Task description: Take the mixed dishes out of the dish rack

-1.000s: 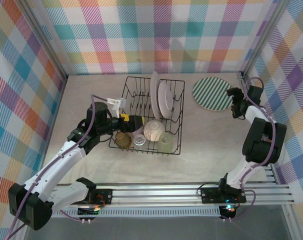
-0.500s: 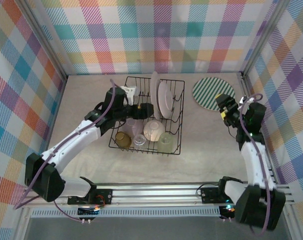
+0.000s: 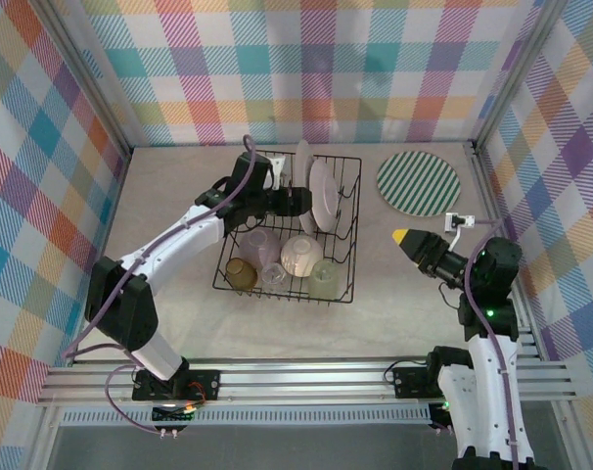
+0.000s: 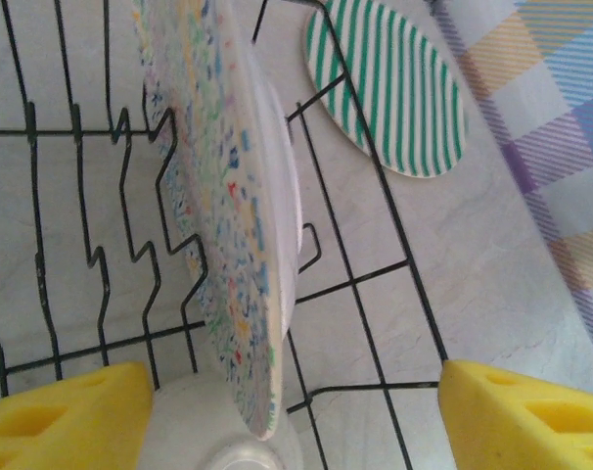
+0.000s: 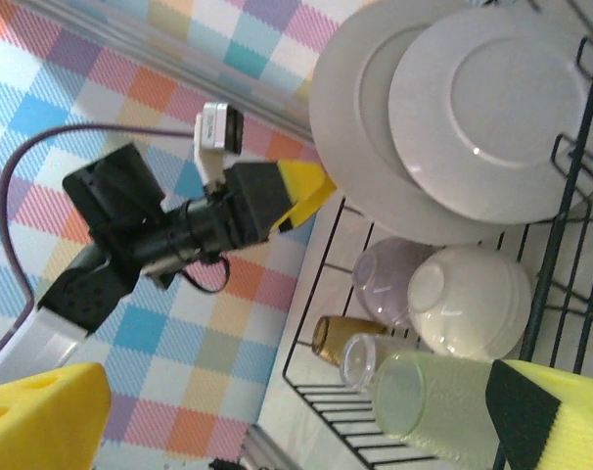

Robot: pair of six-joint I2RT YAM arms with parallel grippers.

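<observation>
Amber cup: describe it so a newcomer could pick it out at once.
Start at the black wire dish rack. A row of cups sits along its near edge, and the amber cup is at the left end. It alone is brown-tinted: its neighbours are a clear cup, a cream bowl and a pale yellow-green cup.

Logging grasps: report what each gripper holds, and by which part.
Nothing is held. The left gripper, jaws open, straddles the speckled plate at its rim, unclamped; the right gripper is open, empty.

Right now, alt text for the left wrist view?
A speckled plate stands on edge in the black wire dish rack, between the left gripper's open yellow fingers, neither touching it. Beyond the rack, a green-striped plate lies flat on the table.
</observation>
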